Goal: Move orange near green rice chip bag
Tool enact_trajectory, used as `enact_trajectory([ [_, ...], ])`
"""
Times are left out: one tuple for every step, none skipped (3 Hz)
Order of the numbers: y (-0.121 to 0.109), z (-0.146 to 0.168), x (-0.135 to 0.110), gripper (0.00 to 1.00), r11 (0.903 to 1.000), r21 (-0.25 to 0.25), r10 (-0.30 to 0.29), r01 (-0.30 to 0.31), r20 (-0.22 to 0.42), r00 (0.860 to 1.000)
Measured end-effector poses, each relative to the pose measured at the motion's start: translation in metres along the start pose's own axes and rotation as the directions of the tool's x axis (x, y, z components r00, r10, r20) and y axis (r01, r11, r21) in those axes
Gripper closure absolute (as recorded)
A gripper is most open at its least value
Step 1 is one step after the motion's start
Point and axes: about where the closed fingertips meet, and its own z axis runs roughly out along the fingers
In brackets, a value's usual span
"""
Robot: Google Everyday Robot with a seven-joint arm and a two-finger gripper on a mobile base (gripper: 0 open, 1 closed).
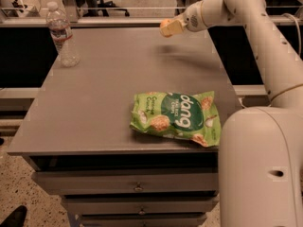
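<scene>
While the gripper (pixel 169 27) is pinching the orange (pixel 164 22) upper centre, I'm thinking it needs setting down just beside the green rice chip bag (pixel 176 117).

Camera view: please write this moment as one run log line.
gripper: shut on orange, above far table edge | green rice chip bag: near front edge | water bottle: upright, far left

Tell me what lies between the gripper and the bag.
Nothing but bare table, in the camera view, from the gripper holding the orange to the bag.
</scene>
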Motion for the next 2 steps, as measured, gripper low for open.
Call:
enact_trajectory([
  [0.043,-0.034,0.011,1.00,0.9858,-0.162,-0.049,0.043,-0.033,0.998],
  [0.097,-0.058,0.028,1.00,0.9367,-0.348,-0.064,0.040,-0.057,0.996],
])
